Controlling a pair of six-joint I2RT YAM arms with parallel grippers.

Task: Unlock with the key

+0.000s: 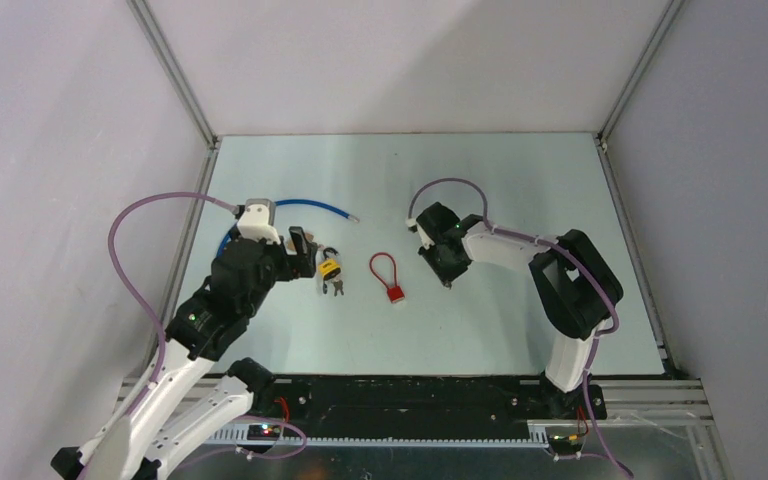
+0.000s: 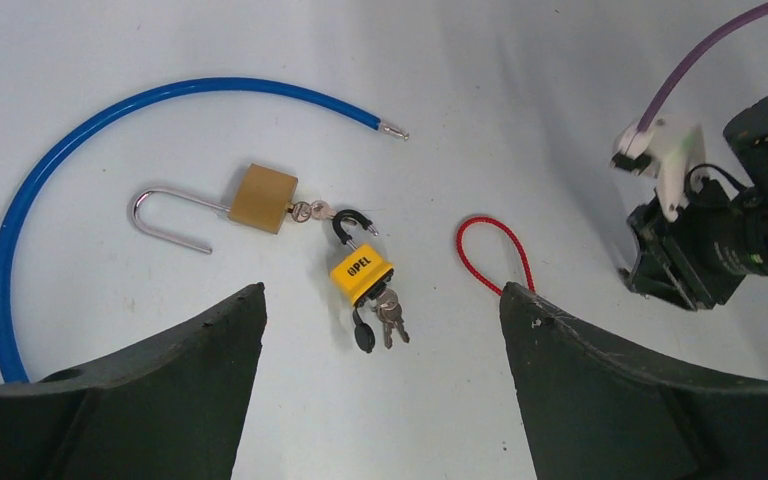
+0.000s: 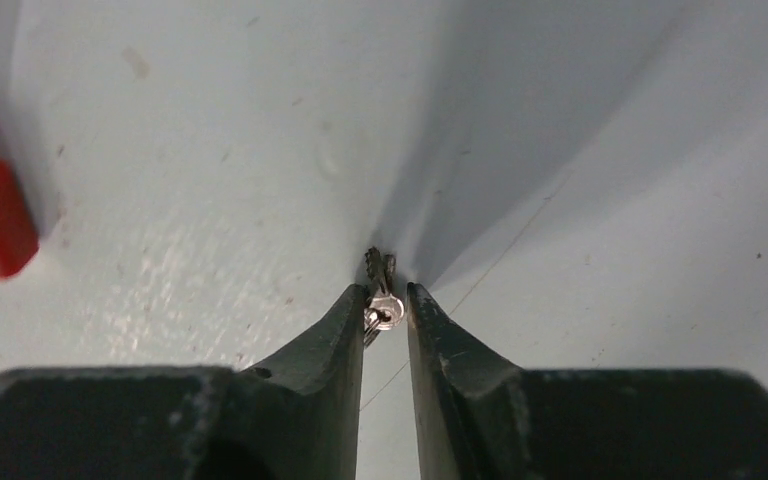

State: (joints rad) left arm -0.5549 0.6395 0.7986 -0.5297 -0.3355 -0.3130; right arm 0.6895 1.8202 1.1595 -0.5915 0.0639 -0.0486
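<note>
Three padlocks lie on the table (image 1: 500, 180), and only the red padlock (image 1: 391, 281), near the middle of the top view, has no key in it, so it is probably the one to be opened. The right end effector (image 3: 386, 300) is closing on a small key (image 3: 384, 308) that still lies on the table between the very fingertips. A shallow hold suits lifting a flat thing off a flat surface. The bit is tiny and shadowed, and there may be a second key on the same ring. The red body shows at the left edge of the right wrist view, so lock and key are near each other but apart. The left end effector (image 2: 382, 290) is spread wide and holds nothing, hovering over the yellow padlock (image 2: 361, 272), whose own keys (image 2: 390, 318) hang from its base. Just beside that, in the centre left of the left wrist view, lies a brass padlock (image 2: 262, 198) with a long shackle, and a blue cable (image 2: 210, 86) curves around it. Judging by its stance, the open hand is placed to steady a lock while the other brings the key.
</note>
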